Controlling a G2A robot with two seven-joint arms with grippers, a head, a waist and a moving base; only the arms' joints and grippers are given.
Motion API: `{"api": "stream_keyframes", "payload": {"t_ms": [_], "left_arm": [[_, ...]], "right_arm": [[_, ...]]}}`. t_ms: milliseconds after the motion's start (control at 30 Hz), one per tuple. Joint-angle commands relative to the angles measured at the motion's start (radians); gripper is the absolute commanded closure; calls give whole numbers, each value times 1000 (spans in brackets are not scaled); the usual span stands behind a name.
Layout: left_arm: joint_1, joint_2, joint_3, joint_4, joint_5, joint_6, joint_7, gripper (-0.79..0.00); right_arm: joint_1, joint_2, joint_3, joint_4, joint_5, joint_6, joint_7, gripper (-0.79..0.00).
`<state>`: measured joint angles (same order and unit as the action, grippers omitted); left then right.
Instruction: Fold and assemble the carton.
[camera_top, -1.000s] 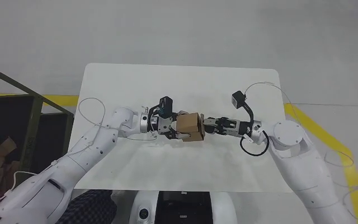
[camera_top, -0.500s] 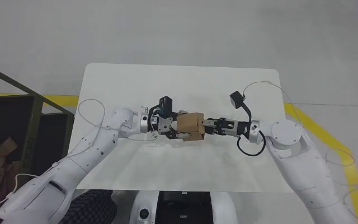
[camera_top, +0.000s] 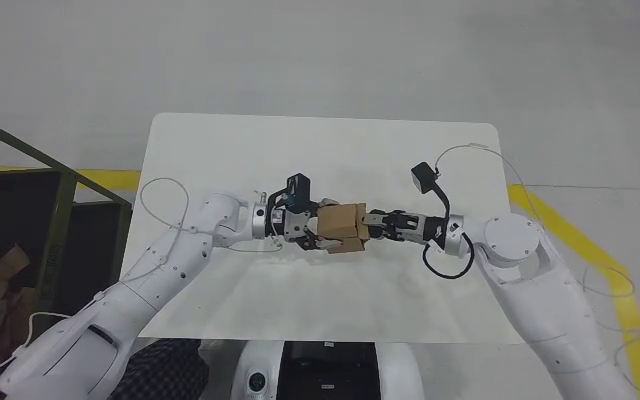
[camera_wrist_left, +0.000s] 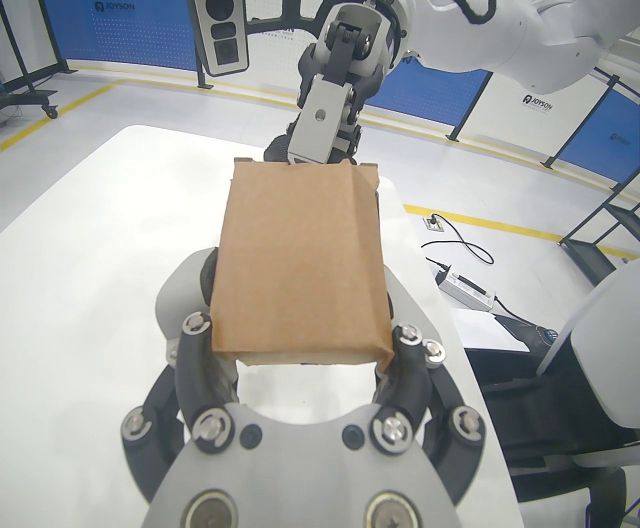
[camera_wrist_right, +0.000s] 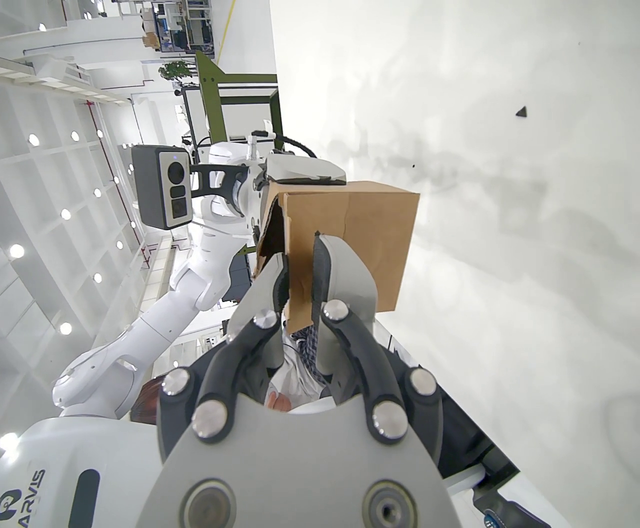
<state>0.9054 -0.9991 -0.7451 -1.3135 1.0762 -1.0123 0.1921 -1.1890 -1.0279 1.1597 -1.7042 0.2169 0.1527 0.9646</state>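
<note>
Carton tilted further above table centre, left claw and right claw tight on opposite edges

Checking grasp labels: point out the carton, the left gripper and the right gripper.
carton (camera_top: 342, 217), top view, middle of upper face.
left gripper (camera_wrist_left: 297, 290), left wrist view, midway between fingertips.
right gripper (camera_wrist_right: 300, 257), right wrist view, midway between fingertips.

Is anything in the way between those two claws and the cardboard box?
Nothing visible: the left gripper clasps the carton by its sides, and the right gripper pinches a cardboard edge at the opposite end.
</note>
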Motion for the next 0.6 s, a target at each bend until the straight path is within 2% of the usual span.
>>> {"api": "stream_keyframes", "payload": {"t_ms": [0,267,333,400,567], "left_arm": [[1,-1,-2,-1,2,0,-1,-520],[6,-5,-9,-7,8,0,-6,-548],[7,-6,-10,-9,9,0,-7,-576],[8,-6,-11,-12,12,0,-8,-668],[11,-7,-12,-16,19,0,-5,-785]], "right_arm": [[6,-1,-5,-1,-5,5,-1,0],[17,-2,-21,-2,-13,13,-1,0],[18,-3,-22,-1,-12,13,-2,0],[20,-3,-21,1,-10,15,-8,0],[21,-3,-22,4,-5,16,-10,0]]}}
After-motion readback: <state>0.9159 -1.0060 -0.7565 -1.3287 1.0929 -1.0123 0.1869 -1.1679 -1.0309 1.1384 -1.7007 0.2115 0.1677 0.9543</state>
